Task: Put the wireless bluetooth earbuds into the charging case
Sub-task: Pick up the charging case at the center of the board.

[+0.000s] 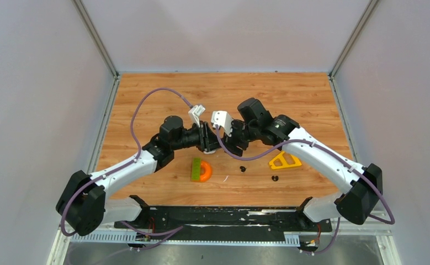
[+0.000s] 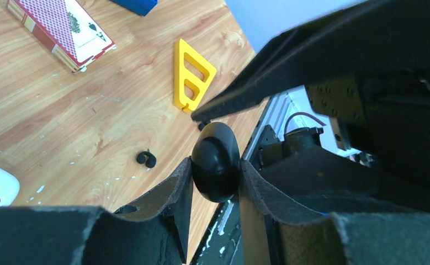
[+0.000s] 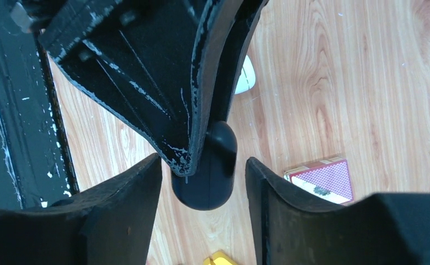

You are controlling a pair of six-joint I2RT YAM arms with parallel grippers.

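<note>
One black charging case [image 2: 215,152] is pinched between the fingers of the left gripper [image 2: 215,168]. The right gripper [image 3: 204,165] straddles the same case, its fingers spread and clear of it. Two black earbuds [image 1: 242,168] [image 1: 275,178] lie loose on the table [image 1: 146,94], nearer the arm bases than both grippers. One yellow triangle [image 1: 284,160] lies near them, under the right arm

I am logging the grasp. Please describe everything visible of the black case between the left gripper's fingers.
The black case is a smooth, glossy, rounded pebble, plastic by its look, seemingly closed. The left gripper pinches it on both sides, apparently above the wooden table. The right gripper stands open around it, apparently not touching.
</note>
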